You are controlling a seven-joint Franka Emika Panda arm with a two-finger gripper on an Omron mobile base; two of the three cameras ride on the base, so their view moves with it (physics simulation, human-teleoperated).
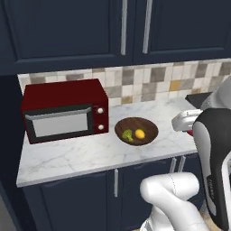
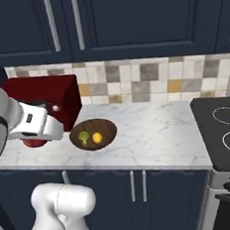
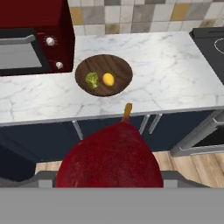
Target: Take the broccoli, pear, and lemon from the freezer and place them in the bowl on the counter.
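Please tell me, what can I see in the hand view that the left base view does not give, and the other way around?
Hand view alone: the upper part of the dark red pear with its stem, held close before the camera above the floor, and a corner of the stove. Left base view alone: the upper cabinets with their long handles, and the robot's arm. Both share: the bowl with the broccoli and the lemon inside, the red microwave and the marble counter.
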